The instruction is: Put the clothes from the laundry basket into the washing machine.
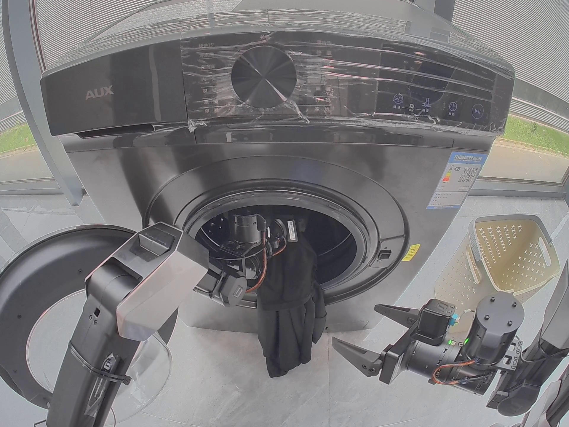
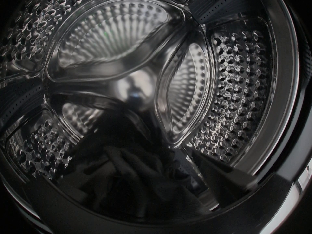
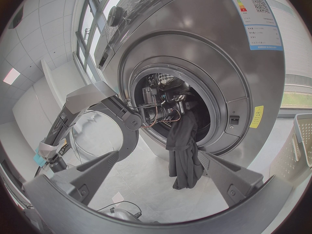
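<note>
Black garment (image 1: 290,309): it hangs over the lower rim of the round opening. The upper part is inside the opening and the lower part falls down the front of the machine, ending just above the floor.
Washing machine (image 1: 355,167): dark grey, front-loading. Its round door (image 1: 35,292) is swung open to the robot's left.
Left gripper (image 1: 283,235): it is inside the opening, just above the top of the garment. I cannot tell whether it is open or closed.
Left arm (image 1: 142,286): it goes from the lower left up into the opening.
Left wrist view: it looks into the steel drum (image 2: 227,82), with its dimpled wall and raised ribs. Dark cloth (image 2: 130,169) lies at the bottom of the drum; I cannot tell if it belongs to the hanging garment.
Right gripper (image 1: 357,326): its two fingers are spread wide and it grips nothing. It is in front of the machine, to the right of the garment and apart from it.
Right wrist view: it shows the garment from the side, draped over the rim between the two spread fingers.
Laundry basket (image 1: 515,256): cream, with perforated walls. It is on the floor at the right of the machine, with its open side turned toward the head camera.
Control panel (image 1: 355,90): a round knob (image 1: 264,77) under wrinkled clear film.
Floor (image 1: 225,381): pale grey tiles.
Room: large windows with blinds behind the machine, and green grass outside.
</note>
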You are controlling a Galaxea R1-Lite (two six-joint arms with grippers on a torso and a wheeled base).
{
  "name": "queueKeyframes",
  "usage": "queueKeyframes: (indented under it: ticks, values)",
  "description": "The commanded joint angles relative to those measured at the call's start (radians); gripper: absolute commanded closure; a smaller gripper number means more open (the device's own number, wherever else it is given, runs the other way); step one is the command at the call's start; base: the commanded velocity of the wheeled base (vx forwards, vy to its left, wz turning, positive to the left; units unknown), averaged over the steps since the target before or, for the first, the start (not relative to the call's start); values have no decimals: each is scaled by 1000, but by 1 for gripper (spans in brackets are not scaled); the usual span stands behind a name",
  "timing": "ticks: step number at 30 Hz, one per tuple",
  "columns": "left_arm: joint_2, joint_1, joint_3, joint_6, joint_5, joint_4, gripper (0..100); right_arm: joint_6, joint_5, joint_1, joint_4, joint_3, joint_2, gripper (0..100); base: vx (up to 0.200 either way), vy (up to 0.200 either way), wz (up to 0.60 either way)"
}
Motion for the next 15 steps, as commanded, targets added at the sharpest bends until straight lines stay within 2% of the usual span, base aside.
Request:
queueKeyframes:
  ticks: [1,4,8,11,15]
  values:
    - [-97,-29,141,0,-9,46,0,0,0,5,0,2,2,0,0,0,0]
    - [-140,-56,259,5,-15,80,0,0,0,20,-2,2,2,0,0,0,0]
    - [-169,-89,359,11,-69,92,0,0,0,20,-2,5,2,0,0,0,0]
    - [-177,-93,385,19,-81,122,0,0,0,20,-2,5,2,0,0,0,0]
    - [-166,-92,391,49,-83,141,0,0,0,20,-2,5,-1,0,0,0,0]
